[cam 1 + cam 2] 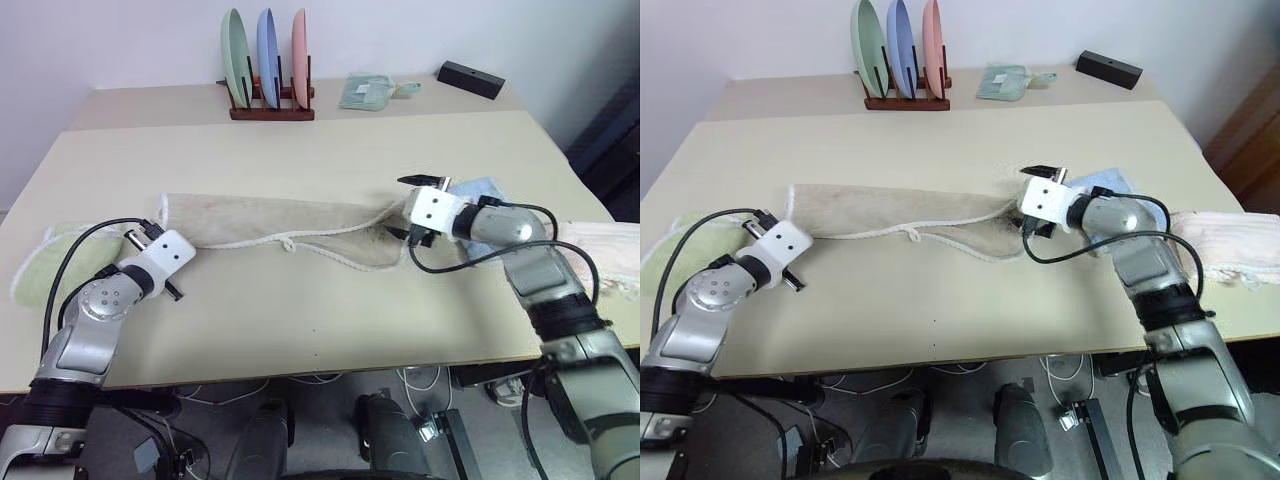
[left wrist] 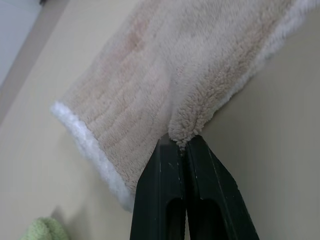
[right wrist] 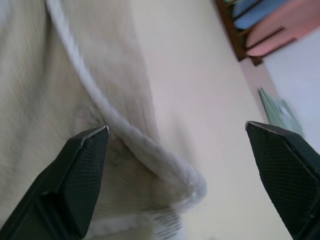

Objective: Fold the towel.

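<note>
Beige towel (image 1: 270,222) stretched in a long band across the desk (image 1: 320,330), ends apart, likely so both can be lifted together for a fold. Left gripper (image 2: 181,145) clamped tight on the towel's left corner, jaws pressed together over the pile. Right gripper (image 3: 177,132) at the towel's right end, jaws spread wide around the corded trim (image 3: 125,137), holding nothing. Wooden rack (image 1: 270,105) at the back, three plates (image 1: 267,55) standing upright in it.
</note>
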Action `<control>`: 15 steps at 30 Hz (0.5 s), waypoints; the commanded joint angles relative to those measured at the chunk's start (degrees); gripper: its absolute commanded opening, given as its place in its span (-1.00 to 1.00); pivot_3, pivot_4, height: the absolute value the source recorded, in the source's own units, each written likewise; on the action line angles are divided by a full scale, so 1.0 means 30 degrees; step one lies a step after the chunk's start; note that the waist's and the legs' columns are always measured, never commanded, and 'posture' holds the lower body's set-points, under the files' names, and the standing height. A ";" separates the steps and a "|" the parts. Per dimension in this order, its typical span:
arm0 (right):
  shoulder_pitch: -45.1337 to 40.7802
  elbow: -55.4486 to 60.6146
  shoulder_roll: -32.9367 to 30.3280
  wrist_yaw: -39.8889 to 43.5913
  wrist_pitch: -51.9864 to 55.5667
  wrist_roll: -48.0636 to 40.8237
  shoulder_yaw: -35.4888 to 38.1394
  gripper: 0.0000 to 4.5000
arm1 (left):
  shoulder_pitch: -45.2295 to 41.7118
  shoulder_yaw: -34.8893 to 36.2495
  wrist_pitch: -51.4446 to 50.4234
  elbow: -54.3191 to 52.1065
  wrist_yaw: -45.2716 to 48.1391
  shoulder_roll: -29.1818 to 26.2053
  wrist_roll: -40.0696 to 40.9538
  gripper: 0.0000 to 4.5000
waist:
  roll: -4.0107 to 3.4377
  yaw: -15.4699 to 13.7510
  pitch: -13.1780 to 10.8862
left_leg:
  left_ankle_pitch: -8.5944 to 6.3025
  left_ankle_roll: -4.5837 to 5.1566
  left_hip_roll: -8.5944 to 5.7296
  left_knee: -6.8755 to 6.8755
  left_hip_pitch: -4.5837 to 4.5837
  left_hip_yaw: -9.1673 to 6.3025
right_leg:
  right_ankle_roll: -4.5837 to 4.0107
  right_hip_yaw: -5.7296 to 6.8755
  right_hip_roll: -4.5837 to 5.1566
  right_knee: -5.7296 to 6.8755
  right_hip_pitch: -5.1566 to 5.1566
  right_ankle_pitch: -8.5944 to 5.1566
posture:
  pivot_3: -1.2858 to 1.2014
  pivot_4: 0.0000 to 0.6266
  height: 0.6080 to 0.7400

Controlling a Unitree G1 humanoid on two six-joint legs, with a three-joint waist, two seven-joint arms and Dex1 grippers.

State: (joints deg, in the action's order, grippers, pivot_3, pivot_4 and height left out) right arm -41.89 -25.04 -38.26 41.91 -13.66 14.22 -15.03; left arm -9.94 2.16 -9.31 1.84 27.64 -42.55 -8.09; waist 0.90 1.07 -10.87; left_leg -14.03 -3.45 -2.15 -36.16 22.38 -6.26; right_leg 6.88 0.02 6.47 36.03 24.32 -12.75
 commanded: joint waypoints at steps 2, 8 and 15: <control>-0.2440 -0.4053 0.0310 -0.1349 -0.3641 0.1945 -0.1045 1.00 | 0.0149 0.0670 -0.0387 -0.1015 -0.0065 -0.0114 0.0056 -0.99 | 0.0002 0.0041 -0.0003 | 0.0000 -0.0001 0.0000 0.0007 0.0001 -0.0002 | 0.0000 0.0001 0.0000 -0.0002 0.0003 0.0000 | 0.03 -0.52 1.00; -0.5352 -0.8960 0.0769 -0.3505 -0.6328 0.4566 -0.2653 0.63 | 0.0582 0.0822 -0.0765 -0.1725 -0.0050 0.0011 0.0104 -1.00 | -0.0005 0.0137 -0.0007 | 0.0002 -0.0004 0.0001 0.0020 -0.0001 -0.0004 | -0.0004 -0.0002 -0.0001 0.0000 0.0011 0.0000 | 0.03 -0.52 1.00; -0.5790 -0.9792 0.0494 -0.3359 -0.7883 0.4469 -0.2573 -0.95 | 0.1229 0.1004 -0.1045 -0.2305 0.0546 -0.0122 0.0470 -1.00 | -0.0009 0.0314 -0.0011 | 0.0003 -0.0005 0.0000 0.0019 0.0002 -0.0006 | -0.0003 -0.0005 -0.0001 -0.0001 0.0011 0.0000 | 0.03 -0.52 1.00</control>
State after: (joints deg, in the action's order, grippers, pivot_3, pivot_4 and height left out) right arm -57.63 -55.41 -35.81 31.90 -35.89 28.45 -23.97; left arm -6.30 3.23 -12.34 -2.73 28.66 -42.30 -7.70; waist 0.87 2.02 -10.90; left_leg -14.02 -3.46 -2.15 -36.10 22.38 -6.28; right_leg 6.87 0.00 6.47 36.03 24.35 -12.75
